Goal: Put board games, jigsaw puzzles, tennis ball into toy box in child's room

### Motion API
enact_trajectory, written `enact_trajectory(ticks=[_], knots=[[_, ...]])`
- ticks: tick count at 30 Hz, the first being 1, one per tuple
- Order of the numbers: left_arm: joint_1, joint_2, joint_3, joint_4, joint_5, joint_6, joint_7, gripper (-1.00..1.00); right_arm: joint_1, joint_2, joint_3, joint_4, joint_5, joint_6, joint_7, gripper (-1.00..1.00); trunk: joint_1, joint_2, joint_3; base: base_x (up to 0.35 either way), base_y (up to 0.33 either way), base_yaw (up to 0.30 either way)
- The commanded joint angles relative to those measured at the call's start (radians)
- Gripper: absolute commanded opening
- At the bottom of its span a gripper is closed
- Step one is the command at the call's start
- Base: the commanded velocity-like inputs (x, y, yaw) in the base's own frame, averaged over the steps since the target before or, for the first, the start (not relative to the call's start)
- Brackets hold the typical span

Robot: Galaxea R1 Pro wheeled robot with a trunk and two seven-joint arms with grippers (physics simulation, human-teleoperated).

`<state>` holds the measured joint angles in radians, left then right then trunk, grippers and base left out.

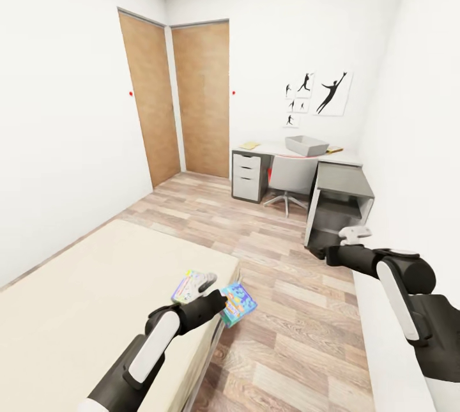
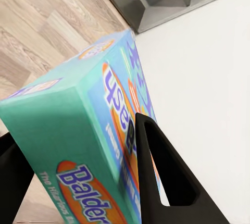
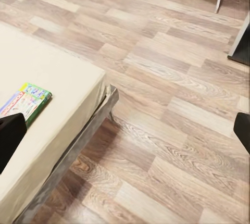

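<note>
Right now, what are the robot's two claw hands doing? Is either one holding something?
Left gripper: closed on the blue-green board game box, lifted by the bed's corner.
Right gripper: open, holding nothing, above the wood floor.

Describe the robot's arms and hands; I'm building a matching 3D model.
Both arms have glossy black joints with white shell panels along the segments. The left hand and right hand look black in the head view; the wrist views show black, wedge-shaped fingers, one with a triangular cut-out.

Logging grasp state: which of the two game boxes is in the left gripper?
The teal-blue box, clamped in the left gripper past the bed's edge; the other box lies on the bed.
</note>
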<state>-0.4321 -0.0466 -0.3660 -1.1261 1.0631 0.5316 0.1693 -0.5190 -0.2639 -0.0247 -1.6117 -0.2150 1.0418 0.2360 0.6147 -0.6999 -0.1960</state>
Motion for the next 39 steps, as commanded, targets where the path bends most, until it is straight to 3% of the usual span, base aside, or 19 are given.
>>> enact_trajectory(ticks=[1,8,15,39], knots=[[-0.001,-0.001,-0.001,0.003,0.008,0.001,0.013,-1.00,-0.001,0.003,0.001,-0.001,0.003,0.001,-0.001,1.00,-0.004,0.006,0.002,0.000,0.000,-0.007],[-0.003,-0.002,0.001,0.028,0.009,-0.003,0.014,-1.00,-0.002,0.008,0.011,0.009,0.011,-0.005,-0.009,1.00,-0.030,0.055,0.024,0.000,0.000,-0.158],[-0.003,-0.002,0.001,0.036,0.011,-0.047,0.018,-1.00,-0.003,0.008,0.010,0.013,0.014,-0.008,-0.010,1.00,-0.057,0.104,0.045,0.000,0.000,-0.282],[-0.014,0.005,0.001,0.043,0.011,-0.036,0.009,-1.00,-0.003,0.008,0.005,0.013,0.013,-0.008,-0.009,1.00,-0.149,0.272,0.121,0.000,0.000,-0.295]])
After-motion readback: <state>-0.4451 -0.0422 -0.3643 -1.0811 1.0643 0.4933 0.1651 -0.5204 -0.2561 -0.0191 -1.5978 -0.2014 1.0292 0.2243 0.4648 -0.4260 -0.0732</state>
